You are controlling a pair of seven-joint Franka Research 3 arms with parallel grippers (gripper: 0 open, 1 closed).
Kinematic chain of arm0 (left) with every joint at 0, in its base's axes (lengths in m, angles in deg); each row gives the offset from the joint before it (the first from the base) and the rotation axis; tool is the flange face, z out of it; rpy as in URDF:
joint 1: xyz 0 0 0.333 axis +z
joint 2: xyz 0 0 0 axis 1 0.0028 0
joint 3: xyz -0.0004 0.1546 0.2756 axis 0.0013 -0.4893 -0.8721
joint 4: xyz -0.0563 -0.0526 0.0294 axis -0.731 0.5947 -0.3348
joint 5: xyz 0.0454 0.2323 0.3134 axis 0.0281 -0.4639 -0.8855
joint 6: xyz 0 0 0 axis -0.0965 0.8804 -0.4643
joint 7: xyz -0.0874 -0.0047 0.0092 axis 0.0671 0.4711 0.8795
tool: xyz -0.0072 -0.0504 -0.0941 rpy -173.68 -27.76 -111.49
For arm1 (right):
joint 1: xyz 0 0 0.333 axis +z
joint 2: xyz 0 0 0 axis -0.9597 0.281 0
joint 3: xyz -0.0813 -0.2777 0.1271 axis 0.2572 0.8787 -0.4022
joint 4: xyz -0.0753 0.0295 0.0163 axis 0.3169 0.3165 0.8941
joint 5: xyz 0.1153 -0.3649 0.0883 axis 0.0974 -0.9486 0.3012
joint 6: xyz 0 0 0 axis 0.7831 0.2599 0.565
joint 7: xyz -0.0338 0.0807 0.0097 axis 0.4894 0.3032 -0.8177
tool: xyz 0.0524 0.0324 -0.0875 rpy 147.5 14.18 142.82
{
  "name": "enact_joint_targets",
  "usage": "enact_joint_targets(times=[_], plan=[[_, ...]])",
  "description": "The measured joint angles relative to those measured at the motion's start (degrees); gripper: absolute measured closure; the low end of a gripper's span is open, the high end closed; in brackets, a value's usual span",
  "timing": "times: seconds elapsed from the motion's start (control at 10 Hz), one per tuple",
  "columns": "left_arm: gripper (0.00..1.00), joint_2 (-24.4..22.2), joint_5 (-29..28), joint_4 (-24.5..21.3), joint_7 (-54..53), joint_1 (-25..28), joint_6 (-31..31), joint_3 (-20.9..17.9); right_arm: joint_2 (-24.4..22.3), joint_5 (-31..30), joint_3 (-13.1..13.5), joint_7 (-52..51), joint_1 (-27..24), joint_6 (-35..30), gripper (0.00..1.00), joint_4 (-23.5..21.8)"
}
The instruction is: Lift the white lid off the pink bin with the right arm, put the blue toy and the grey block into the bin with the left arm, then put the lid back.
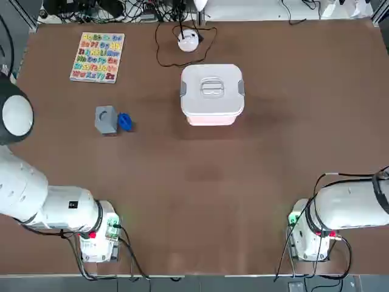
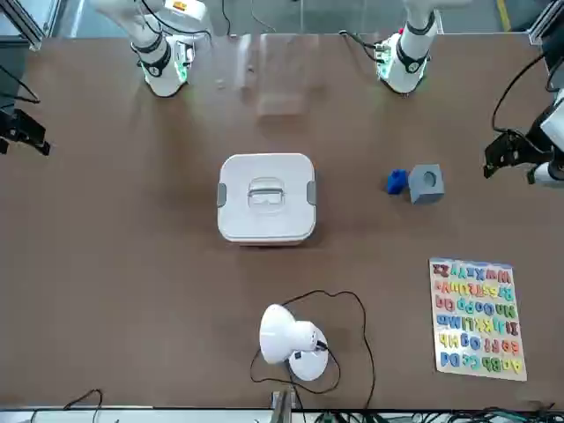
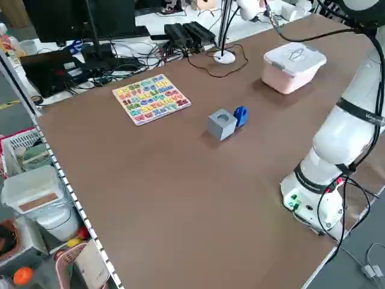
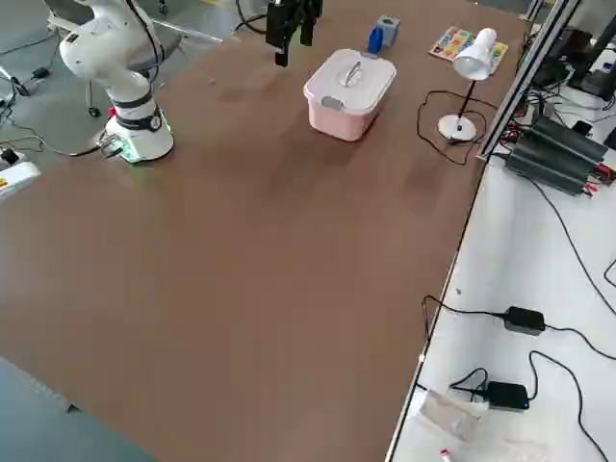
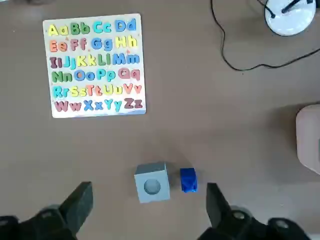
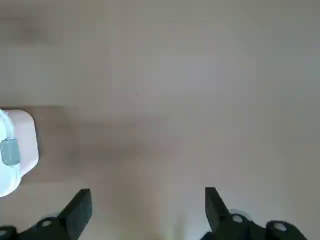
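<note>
You have the white lid (image 1: 212,88) seated on the pink bin (image 1: 212,118) mid-table, its handle bar running across the table and a grey clip on each side. To its left the grey block (image 1: 106,119) touches the blue toy (image 1: 124,121), the toy on the bin side; the block's hollow faces up in the left wrist view. The left gripper (image 5: 147,207) hangs above them, fingers spread, grasping nothing. The right gripper (image 6: 148,210) is likewise spread over bare table.

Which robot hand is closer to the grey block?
Left. The left gripper hovers open just short of the grey block; the right gripper is beyond the pink bin, over bare table.
</note>
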State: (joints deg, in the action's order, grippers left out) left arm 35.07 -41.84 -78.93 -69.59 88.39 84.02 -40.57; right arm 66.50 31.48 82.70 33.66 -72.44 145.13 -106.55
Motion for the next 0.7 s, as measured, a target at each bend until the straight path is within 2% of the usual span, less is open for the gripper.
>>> enact_joint_targets(times=[0.7], plan=[[0.0, 3.6, 0.6, -1.0, 7.1, 0.1, -0.2, 1.7, 0.0, 0.0, 0.0, 0.0, 0.0, 0.1, 0.0, 0.0]])
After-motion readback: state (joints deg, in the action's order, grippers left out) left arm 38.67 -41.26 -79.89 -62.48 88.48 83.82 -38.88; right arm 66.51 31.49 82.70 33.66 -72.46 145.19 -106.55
